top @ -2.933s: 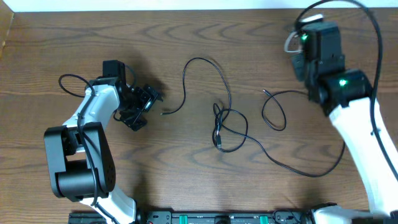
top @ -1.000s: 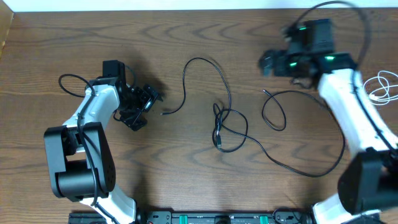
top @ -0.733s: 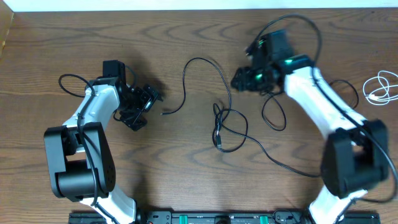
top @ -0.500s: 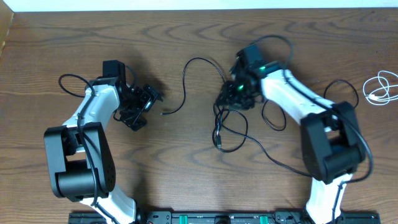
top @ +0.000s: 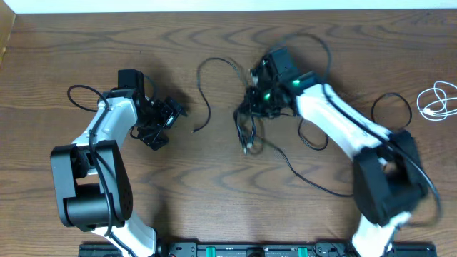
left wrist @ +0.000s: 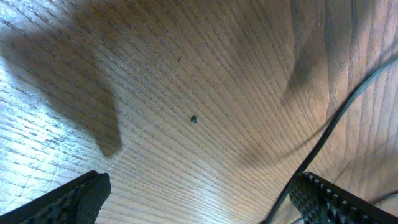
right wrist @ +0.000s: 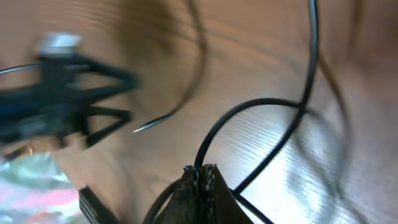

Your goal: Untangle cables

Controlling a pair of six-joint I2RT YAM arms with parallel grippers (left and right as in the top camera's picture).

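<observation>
Item 1: black cable [top: 245,137], mid-desk [top: 214,200], seemingly part-lifted; right end effector [right wrist: 200,177] clamped shut on it.
Item 2: white cable [top: 435,100], right edge, well apart.
Left end effector [left wrist: 199,194] fully spread, empty.
Risk: a hard pull could cinch the tangle tighter; the thin cord may slip free.

No readable text, no legible labels, brands or numbers, on black cable [top: 245,135], white cable [top: 434,100], table [top: 214,203]

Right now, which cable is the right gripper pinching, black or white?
The long black cable: it runs out from between the shut right gripper. The white cable lies coiled at the far right of the overhead view, apart from it.
</observation>
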